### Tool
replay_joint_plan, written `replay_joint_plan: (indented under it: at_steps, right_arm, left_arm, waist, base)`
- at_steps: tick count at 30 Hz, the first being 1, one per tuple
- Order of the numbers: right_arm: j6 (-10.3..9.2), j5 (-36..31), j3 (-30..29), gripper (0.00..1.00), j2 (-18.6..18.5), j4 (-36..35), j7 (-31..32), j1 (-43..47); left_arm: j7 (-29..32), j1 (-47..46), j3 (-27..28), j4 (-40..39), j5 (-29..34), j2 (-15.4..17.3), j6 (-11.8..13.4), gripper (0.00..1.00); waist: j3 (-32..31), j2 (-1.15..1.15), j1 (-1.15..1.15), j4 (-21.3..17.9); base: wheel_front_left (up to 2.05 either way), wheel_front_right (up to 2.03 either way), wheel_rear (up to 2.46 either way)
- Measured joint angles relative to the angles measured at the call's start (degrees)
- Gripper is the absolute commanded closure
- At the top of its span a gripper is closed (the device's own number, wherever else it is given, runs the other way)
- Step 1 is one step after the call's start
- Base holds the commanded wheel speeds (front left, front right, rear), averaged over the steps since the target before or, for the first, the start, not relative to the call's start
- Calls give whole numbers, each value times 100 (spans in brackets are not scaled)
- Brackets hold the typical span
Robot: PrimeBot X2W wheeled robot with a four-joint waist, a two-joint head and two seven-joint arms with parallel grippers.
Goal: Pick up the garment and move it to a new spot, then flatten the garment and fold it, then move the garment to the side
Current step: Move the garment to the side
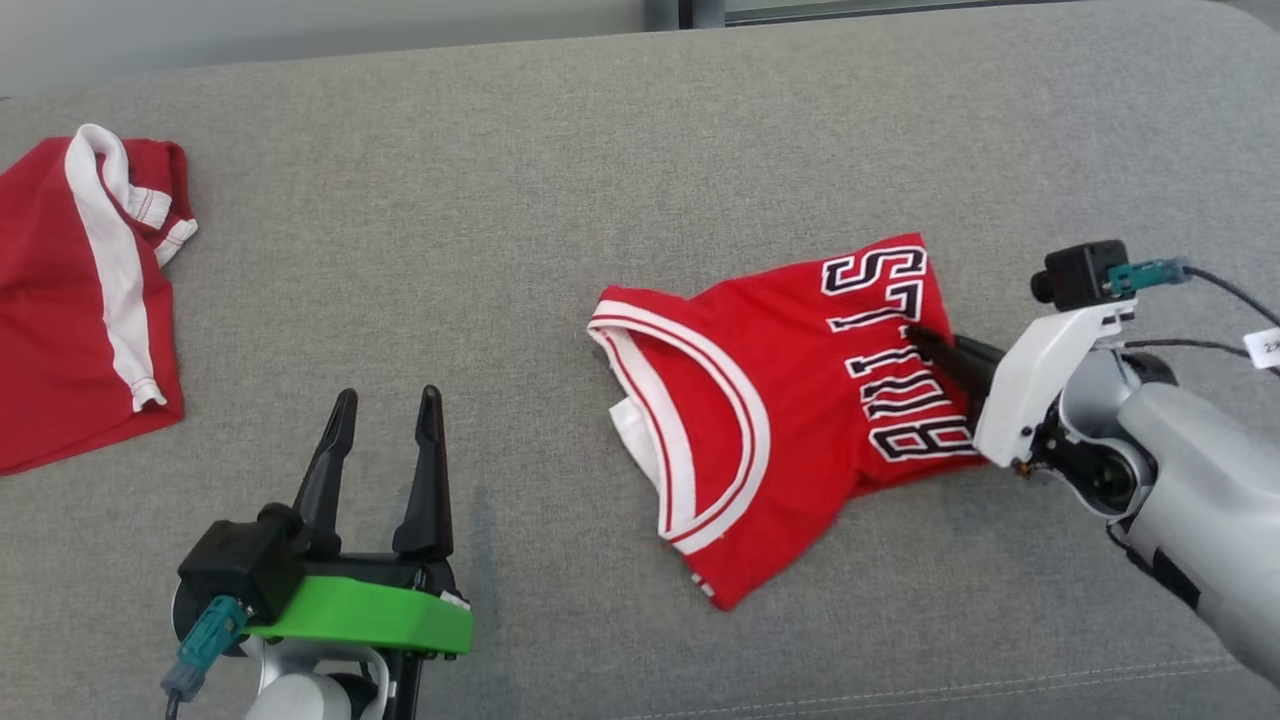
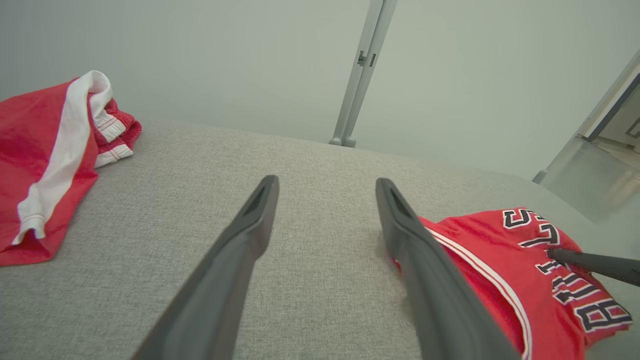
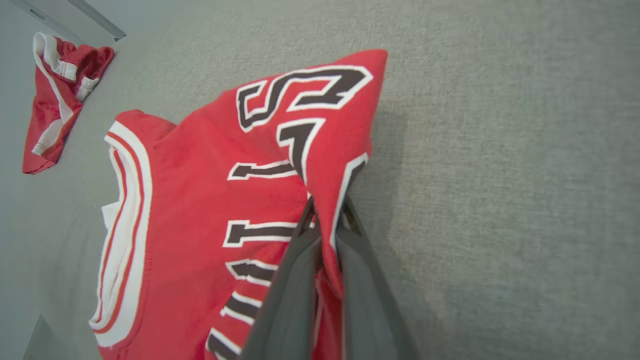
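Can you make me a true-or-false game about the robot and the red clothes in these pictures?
1. The right gripper is shut on the jersey. True.
2. The left gripper is holding the jersey too. False: it is open over the bare grey cushion, apart from the jersey.
3. The letters on the jersey are blue. False: they are black with white edges.
4. Another red and white garment lies far off on the robot's left. True.
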Motion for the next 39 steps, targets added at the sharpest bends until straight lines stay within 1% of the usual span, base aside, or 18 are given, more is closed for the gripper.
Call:
replay_joint_plan:
  at_steps: [12,17,21,27,31,33,35,37,38,39]
  right_arm:
    - [0,-495,-138,100,-978,311,104,-851]
    - [-4,-586,-238,100,-1330,425,175,-1144]
    - [-20,-639,-335,100,-1538,505,210,-1448]
    - [-180,-778,-477,100,-1752,659,238,-1848]
    - [-264,-821,-520,100,-1848,789,261,-1954]
    - [-271,-881,-520,100,-1905,838,260,-2017]
    - [-347,-983,-505,100,-1957,887,256,-2095]
    - [-370,-1037,-501,100,-1986,909,243,-2131]
    - [-446,-1090,-520,100,-2017,967,192,-2198]
    - [-446,-1090,-520,100,-2017,967,192,-2198]
  left_arm:
    - [-1,-8,77,-151,62,5,1,0]
    - [5,-77,-2,-245,165,40,1,0]
    - [63,-190,-24,-370,220,88,1,0]
    - [141,-237,-1,-554,310,210,1,0]
    - [192,-263,7,-702,353,225,1,0]
    - [218,-322,5,-755,353,230,1,0]
    - [253,-400,2,-846,358,234,1,0]
    - [253,-431,-3,-903,371,235,1,0]
    - [260,-482,-14,-984,420,235,1,0]
    - [260,-482,-14,-984,420,235,1,0]
  waist:
    - [67,0,0,-281]
    - [178,0,0,-330]
    - [304,0,0,-338]
    - [530,0,0,-329]
    - [690,0,0,-311]
    - [770,0,0,-300]
    - [853,0,0,-288]
    - [896,0,0,-281]
    - [979,0,0,-265]
    - [979,0,0,-265]
  base:
    - [0,0,0]
    - [0,0,0]
    - [0,0,0]
    - [0,0,0]
    - [0,0,0]
    - [0,0,0]
    - [0,0,0]
    - [0,0,0]
    - [0,0,0]
    - [0,0,0]
